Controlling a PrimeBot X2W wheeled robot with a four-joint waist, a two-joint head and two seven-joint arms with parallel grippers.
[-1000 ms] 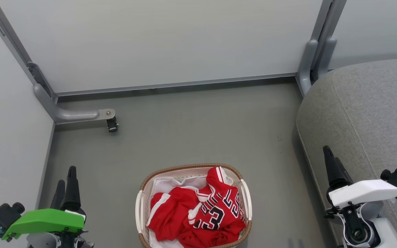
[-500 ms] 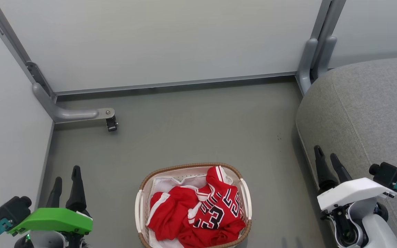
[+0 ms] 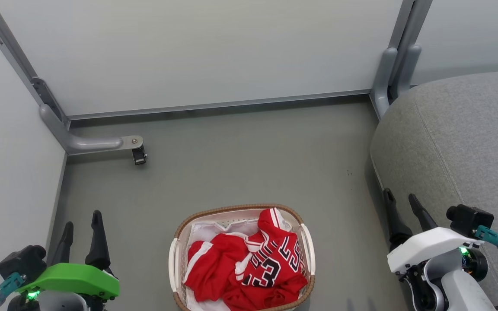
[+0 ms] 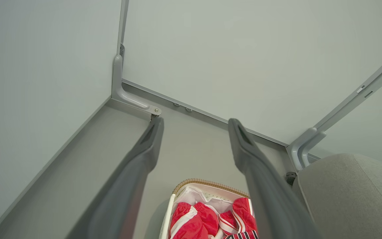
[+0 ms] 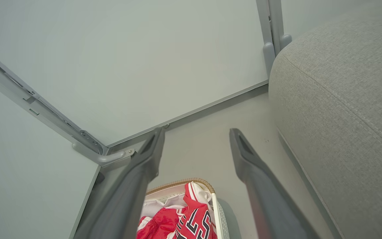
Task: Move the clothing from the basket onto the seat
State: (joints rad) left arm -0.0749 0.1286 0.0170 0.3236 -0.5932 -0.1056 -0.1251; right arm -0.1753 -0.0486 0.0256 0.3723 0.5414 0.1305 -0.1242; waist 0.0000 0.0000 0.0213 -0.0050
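Over the past second the left hand (image 3: pixel 82 219) and right hand (image 3: pixel 400 194) have swung inward, both wide open and empty, likely starting a reach; the red clothing (image 3: pixel 249 268) remains in the basket (image 3: pixel 231 209), not yet on the seat (image 3: pixel 461 142).

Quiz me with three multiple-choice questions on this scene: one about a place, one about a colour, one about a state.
1. On which side of the basket is the seat?
A. the robot's left
B. the robot's right
C. underneath it

2. What colour is the clothing?
A. blue
B. red
C. green

3. How are the left gripper and right gripper?
A. both open, holding nothing
B. both shut on cloth
C. one open, one shut

Answers:
1 B, the seat fills the right of the head view, by the right gripper.
2 B, both garments in the basket are red with white trim.
3 A, each pair of fingers stands spread with nothing held between them.
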